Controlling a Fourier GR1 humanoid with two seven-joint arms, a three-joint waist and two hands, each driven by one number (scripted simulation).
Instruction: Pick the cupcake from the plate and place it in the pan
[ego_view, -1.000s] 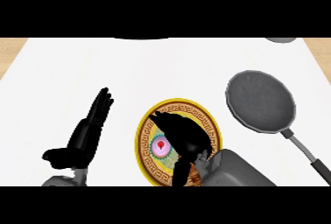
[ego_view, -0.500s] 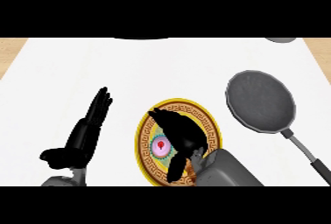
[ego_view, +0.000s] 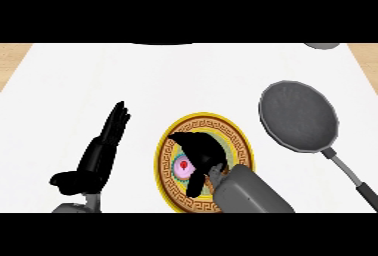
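A pink-frosted cupcake (ego_view: 183, 166) with a red cherry sits on a round plate (ego_view: 238, 141) with a yellow and brown patterned rim, low in the middle of the head view. My right hand (ego_view: 201, 149) hangs just to the right of the cupcake, fingers curled down and hiding only its right edge. The dark grey pan (ego_view: 299, 116) lies to the right of the plate, its handle (ego_view: 353, 174) running toward the lower right. My left hand (ego_view: 100, 154) rests open at the left, fingers straight and pointing up, apart from the plate.
The white counter (ego_view: 148, 80) stretches around the plate and pan. A grey rounded object (ego_view: 323, 45) peeks in at the top right edge. Wooden surface (ego_view: 15, 52) shows at the far corners.
My right hand has shifted slightly left and lower over the plate, with its fingers just to the right of the cupcake. The left hand, plate and pan have stayed put.
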